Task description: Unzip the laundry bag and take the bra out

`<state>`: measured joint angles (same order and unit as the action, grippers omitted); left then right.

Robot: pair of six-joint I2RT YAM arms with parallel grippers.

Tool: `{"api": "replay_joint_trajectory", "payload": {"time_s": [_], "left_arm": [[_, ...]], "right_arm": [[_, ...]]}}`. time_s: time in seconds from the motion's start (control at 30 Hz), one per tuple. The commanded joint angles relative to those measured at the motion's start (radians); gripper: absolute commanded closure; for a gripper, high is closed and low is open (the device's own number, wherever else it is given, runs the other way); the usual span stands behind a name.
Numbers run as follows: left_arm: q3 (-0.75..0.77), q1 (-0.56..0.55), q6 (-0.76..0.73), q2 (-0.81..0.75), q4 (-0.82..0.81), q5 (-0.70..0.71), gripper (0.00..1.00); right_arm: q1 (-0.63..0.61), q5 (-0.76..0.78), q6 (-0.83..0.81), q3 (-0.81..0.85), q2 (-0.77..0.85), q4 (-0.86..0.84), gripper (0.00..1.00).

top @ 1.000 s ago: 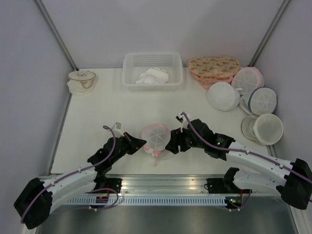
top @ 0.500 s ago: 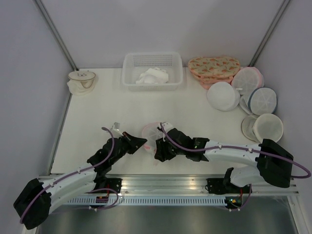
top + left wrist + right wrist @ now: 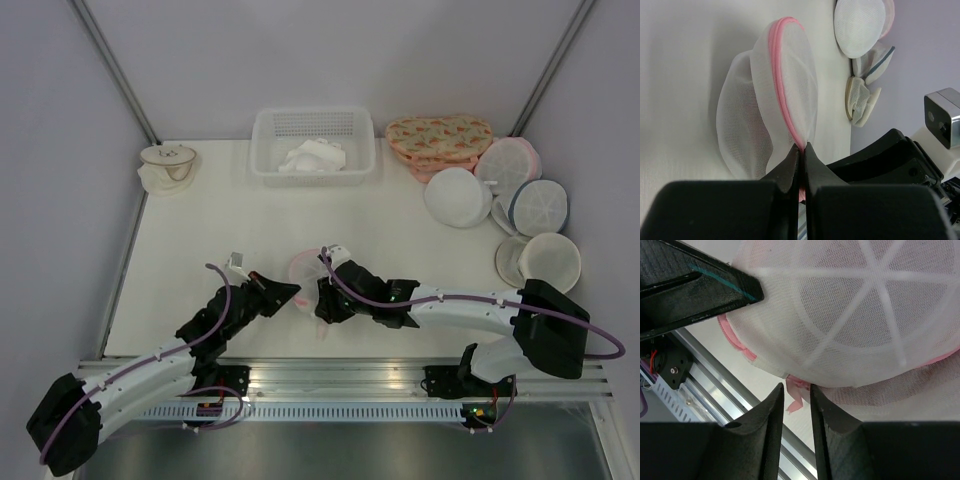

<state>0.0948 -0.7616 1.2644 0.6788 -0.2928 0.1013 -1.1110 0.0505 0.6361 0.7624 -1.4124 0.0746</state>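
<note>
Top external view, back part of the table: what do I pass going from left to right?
cream round bag → white basket holding a white cloth → floral bag → round bag with blue-grey rim. The other round bags at the right overlap these, so they are left out.

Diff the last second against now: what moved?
The right gripper swung left from beside the laundry bag to its near edge. Its jaws are narrowing around the pink zip tab but not yet pinching it. The left gripper stays shut on the pink rim. The basket and spare bags are unmoved.
</note>
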Motion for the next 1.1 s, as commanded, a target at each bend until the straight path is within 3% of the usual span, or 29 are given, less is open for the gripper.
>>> {"api": "replay_joint_trajectory", "payload": {"time_s": [0.0, 0.3, 0.47, 0.63, 0.83, 0.93, 0.97, 1.07], "left_arm": [[-0.013, -0.005, 0.049, -0.016, 0.007, -0.023, 0.98], [-0.02, -0.005, 0.052, -0.028, 0.017, -0.032, 0.98], [-0.02, -0.005, 0.052, -0.039, 0.033, -0.034, 0.98], [-0.012, -0.005, 0.041, -0.067, 0.086, -0.022, 0.98], [-0.024, -0.005, 0.047, -0.102, 0.116, -0.003, 0.98], [-0.021, -0.005, 0.049, -0.093, 0.115, -0.005, 0.98], [-0.021, -0.005, 0.049, -0.091, 0.113, -0.005, 0.98], [-0.02, -0.004, 0.052, -0.082, 0.104, -0.009, 0.98]], "right_arm": [[-0.006, 0.072, 0.005, 0.038, -0.01, -0.015, 0.68], [-0.004, 0.094, 0.007, 0.022, -0.026, -0.053, 0.82], [-0.004, 0.118, 0.008, 0.028, -0.025, -0.032, 1.0], [-0.004, 0.228, 0.025, 0.061, -0.02, 0.146, 0.99], [-0.004, 0.226, 0.031, 0.009, 0.035, 0.14, 1.0], [-0.004, 0.12, 0.02, -0.024, 0.056, 0.05, 0.83], [-0.004, 0.089, 0.02, -0.029, 0.059, 0.028, 0.7], [-0.006, -0.041, 0.027, -0.052, 0.066, -0.065, 0.62]]}}
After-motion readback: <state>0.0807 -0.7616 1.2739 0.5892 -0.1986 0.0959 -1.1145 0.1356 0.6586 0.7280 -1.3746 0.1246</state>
